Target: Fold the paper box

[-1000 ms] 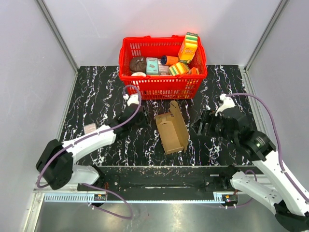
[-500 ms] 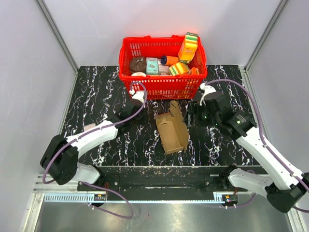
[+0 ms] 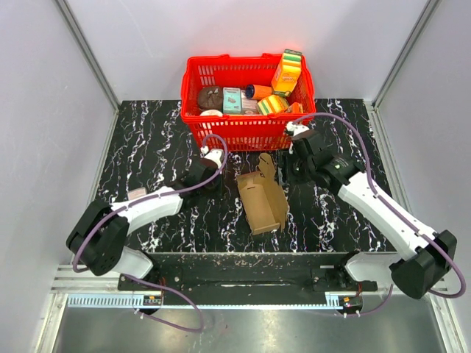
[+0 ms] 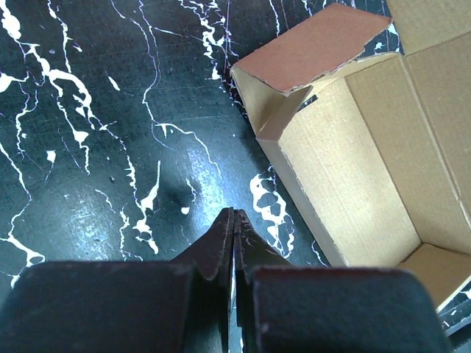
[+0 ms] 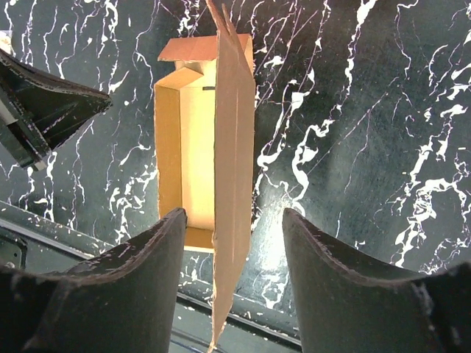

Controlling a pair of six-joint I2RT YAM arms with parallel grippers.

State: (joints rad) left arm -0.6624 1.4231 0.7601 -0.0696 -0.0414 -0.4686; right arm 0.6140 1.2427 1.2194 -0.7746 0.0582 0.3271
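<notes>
Right arm has swung in over the paper box's standing flap

My right gripper (image 5: 234, 218) is narrowing, jaws apart astride the flap; the left gripper (image 4: 234, 219) has pinched shut on nothing at the box's 9 o'clock. The paper box (image 3: 261, 197) lies mid-table (image 3: 147, 132), 6 o'clock of the red basket (image 3: 221, 136); black marbled top, white walls (image 3: 132, 44)

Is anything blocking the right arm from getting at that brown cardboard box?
Nothing visible does. The right end effector is right over the paper box, its open fingers either side of the raised flap. The red basket stands behind the box, not between them.
</notes>
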